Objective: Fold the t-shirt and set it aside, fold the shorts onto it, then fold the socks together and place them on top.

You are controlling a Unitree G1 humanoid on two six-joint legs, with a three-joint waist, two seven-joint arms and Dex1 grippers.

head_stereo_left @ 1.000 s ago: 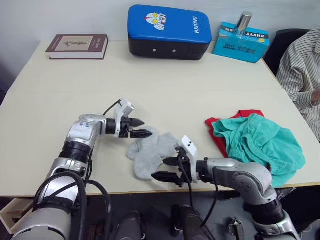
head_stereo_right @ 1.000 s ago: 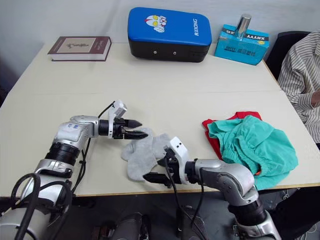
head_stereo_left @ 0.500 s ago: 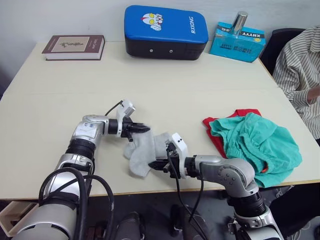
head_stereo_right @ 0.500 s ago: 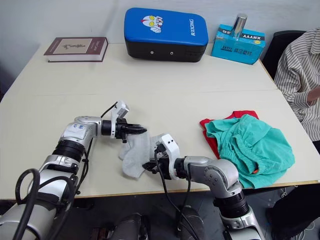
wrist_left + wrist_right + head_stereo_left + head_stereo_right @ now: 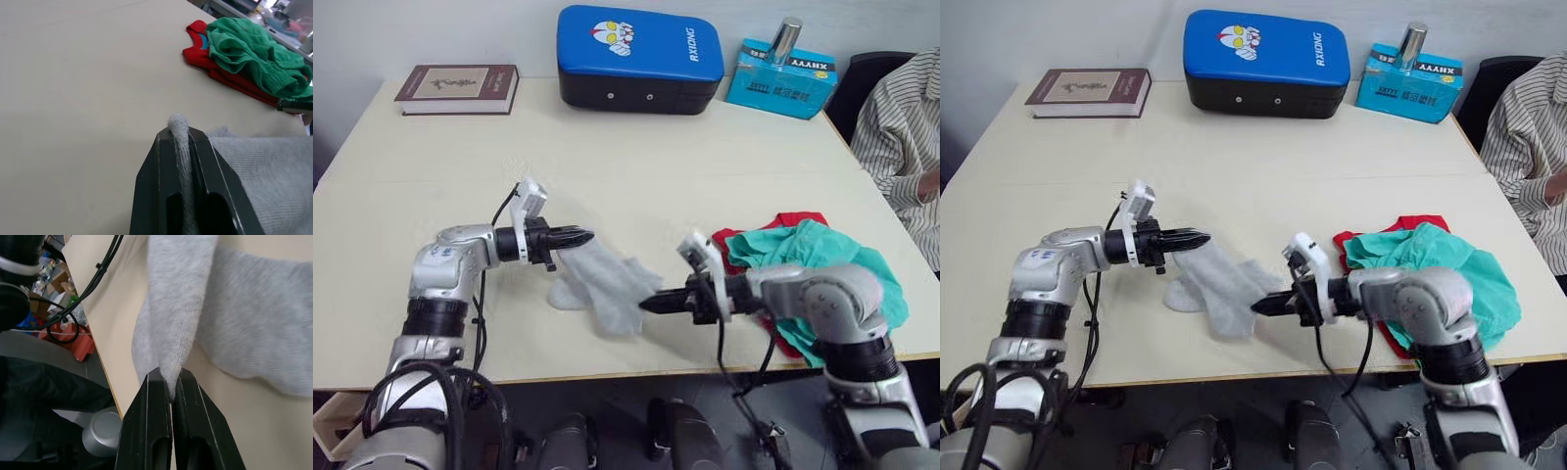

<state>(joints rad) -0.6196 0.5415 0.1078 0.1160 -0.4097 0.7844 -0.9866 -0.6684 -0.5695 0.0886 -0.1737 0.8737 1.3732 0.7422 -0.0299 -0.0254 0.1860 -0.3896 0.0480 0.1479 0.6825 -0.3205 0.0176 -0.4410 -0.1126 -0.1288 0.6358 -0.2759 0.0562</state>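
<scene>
Worktop point(image 5: 636, 157): socks point(image 5: 605, 284), soft, limp, light; left gripper point(image 5: 576, 235) and right gripper point(image 5: 653, 304) jaws pinched opposite edges; best held at hems.

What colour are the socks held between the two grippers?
Plain light grey socks, clearest in the right wrist view.

Both arms are silver-grey metal with rounded, glossy joint housings and black ribbed rings between the segments. The left gripper point(image 5: 583, 235) and right gripper point(image 5: 650, 305) each have two black, tapering fingers. A small white block sits on top of each wrist, at about 12 o'clock from the fingers. Thin black cables loop from these blocks back along the forearms, and thicker black cables coil by the left upper arm.
</scene>
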